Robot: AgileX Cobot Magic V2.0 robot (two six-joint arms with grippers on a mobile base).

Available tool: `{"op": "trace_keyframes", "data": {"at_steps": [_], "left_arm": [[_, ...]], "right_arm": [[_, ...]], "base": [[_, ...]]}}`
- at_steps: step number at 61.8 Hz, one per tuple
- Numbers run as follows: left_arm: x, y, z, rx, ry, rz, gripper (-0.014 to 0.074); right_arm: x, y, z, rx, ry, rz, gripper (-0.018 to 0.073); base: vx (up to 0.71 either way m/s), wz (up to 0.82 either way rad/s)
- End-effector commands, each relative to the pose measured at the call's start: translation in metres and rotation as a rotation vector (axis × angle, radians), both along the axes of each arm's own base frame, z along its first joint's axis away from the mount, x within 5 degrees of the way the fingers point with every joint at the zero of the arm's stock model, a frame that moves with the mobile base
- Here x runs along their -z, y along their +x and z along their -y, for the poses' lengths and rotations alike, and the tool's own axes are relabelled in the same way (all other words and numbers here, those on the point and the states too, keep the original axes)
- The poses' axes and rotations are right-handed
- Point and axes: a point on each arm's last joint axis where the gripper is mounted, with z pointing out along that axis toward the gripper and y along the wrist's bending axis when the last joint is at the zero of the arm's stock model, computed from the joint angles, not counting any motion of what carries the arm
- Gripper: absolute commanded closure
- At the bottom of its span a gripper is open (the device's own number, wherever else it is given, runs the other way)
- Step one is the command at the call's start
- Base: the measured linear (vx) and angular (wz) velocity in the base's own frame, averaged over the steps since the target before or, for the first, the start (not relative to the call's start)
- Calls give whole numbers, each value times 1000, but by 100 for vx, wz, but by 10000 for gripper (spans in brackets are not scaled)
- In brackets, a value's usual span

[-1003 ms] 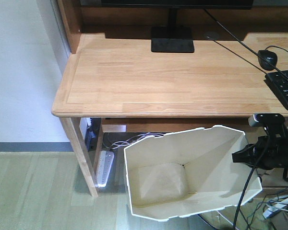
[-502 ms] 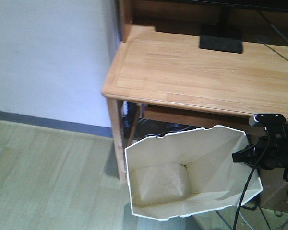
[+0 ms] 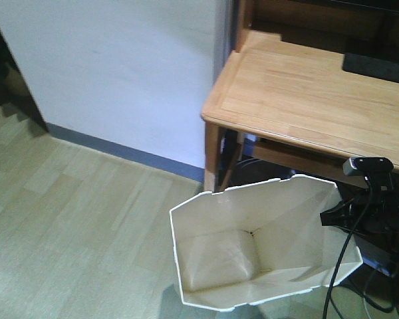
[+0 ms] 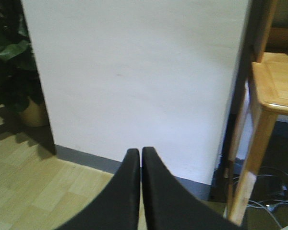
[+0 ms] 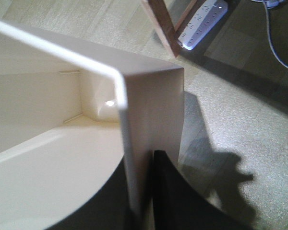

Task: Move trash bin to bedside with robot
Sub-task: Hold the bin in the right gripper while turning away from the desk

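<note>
My right pincer (image 5: 143, 167) is clamped on the trash bin (image 5: 153, 110). One black finger sits inside the wall and the other outside, just below the thin white rim. From the front view, that pincer (image 3: 332, 216) grips the bin (image 3: 286, 212) at its right edge, with the small camera box (image 3: 367, 165) just above and black cables (image 3: 342, 266) hanging beside it. The bin's mouth tips toward the front camera and shows a cream inside. I cannot tell whether its base touches the floor (image 3: 73, 219). It sits in front of the left corner leg of the wooden surface (image 3: 306, 100), near the white wall (image 3: 120, 66). A black monitor foot (image 3: 376, 66) stands on that surface. A white power strip (image 5: 204, 21) lies on the floor past the leg. My left pincer (image 4: 140, 155) is closed on nothing, its fingers pressed together, facing the wall (image 4: 134, 72), with a potted plant (image 4: 9, 48) at the far left.
</note>
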Motion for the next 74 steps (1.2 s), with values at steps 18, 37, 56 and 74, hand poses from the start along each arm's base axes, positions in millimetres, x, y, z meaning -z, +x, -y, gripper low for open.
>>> {"op": "trace_keyframes", "data": {"at_steps": [18, 37, 56, 74], "left_arm": [[3, 1, 0, 0, -12, 54, 602], [3, 1, 0, 0, -12, 54, 602], [3, 1, 0, 0, -12, 54, 602], [3, 1, 0, 0, -12, 54, 602]], "right_arm": [[-26, 9, -12, 25, 202, 93, 564], [-26, 9, -12, 25, 202, 93, 564], [-26, 9, -12, 25, 202, 93, 564], [-26, 9, -12, 25, 202, 93, 564]], "base": [[-5, 46], [-2, 61], [4, 51], [11, 42]]}}
